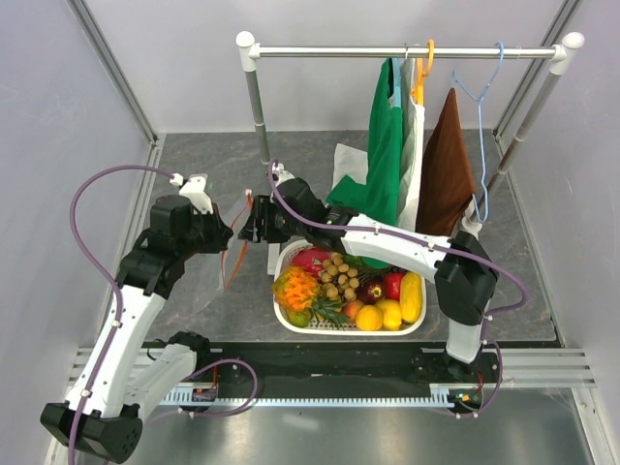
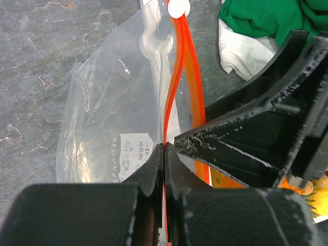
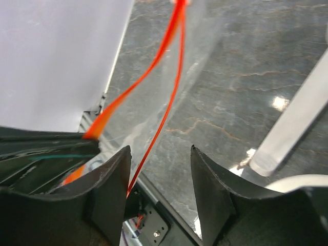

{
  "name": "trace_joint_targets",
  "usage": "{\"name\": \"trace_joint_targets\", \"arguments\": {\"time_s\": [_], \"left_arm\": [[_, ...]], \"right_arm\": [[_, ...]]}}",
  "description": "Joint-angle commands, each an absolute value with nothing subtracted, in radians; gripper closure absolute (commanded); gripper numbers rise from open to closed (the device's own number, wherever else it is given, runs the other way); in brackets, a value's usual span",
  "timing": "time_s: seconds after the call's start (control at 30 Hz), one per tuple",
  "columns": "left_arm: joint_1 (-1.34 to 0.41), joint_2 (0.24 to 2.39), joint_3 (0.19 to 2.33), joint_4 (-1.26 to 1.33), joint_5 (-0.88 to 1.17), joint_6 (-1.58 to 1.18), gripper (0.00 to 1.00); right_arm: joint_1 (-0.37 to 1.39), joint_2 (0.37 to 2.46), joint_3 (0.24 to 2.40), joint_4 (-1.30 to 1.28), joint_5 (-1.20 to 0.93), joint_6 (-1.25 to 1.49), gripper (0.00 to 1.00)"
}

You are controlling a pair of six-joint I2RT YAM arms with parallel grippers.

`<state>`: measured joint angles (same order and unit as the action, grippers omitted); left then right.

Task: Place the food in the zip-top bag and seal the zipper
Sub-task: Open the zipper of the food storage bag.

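Left wrist view: the slider tab (image 2: 178,7) is cut off by the top edge. The zipper (image 2: 177,72) disappears between the pressed-together fingers of the left gripper (image 2: 163,151). The label (image 2: 134,154) print is too small to read.

Right wrist view: the near strip is blurred.

Top view: the zip-top bag (image 1: 218,276) outline is barely traceable, possibly sagging.

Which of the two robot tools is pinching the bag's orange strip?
The left tool: its fingers are pressed shut on the zipper of the zip-top bag. The right tool has its fingers apart, the strip only passing between them.
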<state>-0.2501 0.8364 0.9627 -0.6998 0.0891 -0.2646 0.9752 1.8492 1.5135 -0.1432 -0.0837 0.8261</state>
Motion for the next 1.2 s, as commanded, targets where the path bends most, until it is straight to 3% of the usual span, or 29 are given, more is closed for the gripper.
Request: {"name": "trace_joint_targets", "arguments": {"time_s": [0.0,0.1,0.2,0.27,0.3,0.33,0.6,0.63,0.7,0.77,0.83,0.97,1.17], "left_arm": [[-0.247,0.815,0.985,-0.655,0.104,-0.282,0.98],[-0.247,0.813,0.997,-0.664,0.1,-0.278,0.98],[-0.247,0.83,1.032,-0.713,0.068,-0.261,0.98],[-0.247,0.85,1.052,-0.761,0.055,-0.241,0.98],[-0.247,0.854,1.069,-0.773,0.04,-0.22,0.98],[-0.247,0.859,1.078,-0.784,0.031,-0.204,0.98],[-0.245,0.975,1.149,-0.928,-0.023,0.081,0.98],[-0.245,0.982,1.15,-0.931,-0.006,0.098,0.95],[-0.247,0.995,1.154,-0.942,0.064,0.123,0.77],[-0.247,1.035,1.158,-0.962,0.071,0.117,0.66],[-0.247,1.071,1.166,-0.971,0.067,0.112,0.65],[-0.247,1.055,1.173,-0.931,0.09,0.098,0.49],[-0.247,1.063,1.206,-0.913,0.172,0.098,0.39]], "right_arm": [[0.977,1.85,1.517,-0.161,-0.012,0.836,0.43],[0.974,1.855,1.509,-0.161,0.021,0.822,0.44],[0.968,1.852,1.502,-0.152,0.008,0.818,0.55],[0.965,1.839,1.491,-0.144,0.005,0.807,0.74],[0.962,1.832,1.486,-0.135,0.002,0.802,0.95],[0.96,1.816,1.476,-0.129,0.002,0.796,1.0],[0.946,1.749,1.476,-0.107,0.003,0.666,1.0],[0.946,1.749,1.48,-0.107,-0.006,0.661,1.0],[0.948,1.752,1.491,-0.094,-0.05,0.663,1.0],[0.953,1.755,1.497,-0.081,-0.069,0.664,1.0],[0.956,1.752,1.502,-0.071,-0.077,0.664,1.0],[0.963,1.746,1.499,-0.063,-0.107,0.669,1.0],[0.976,1.749,1.49,-0.041,-0.126,0.695,1.0]]}}
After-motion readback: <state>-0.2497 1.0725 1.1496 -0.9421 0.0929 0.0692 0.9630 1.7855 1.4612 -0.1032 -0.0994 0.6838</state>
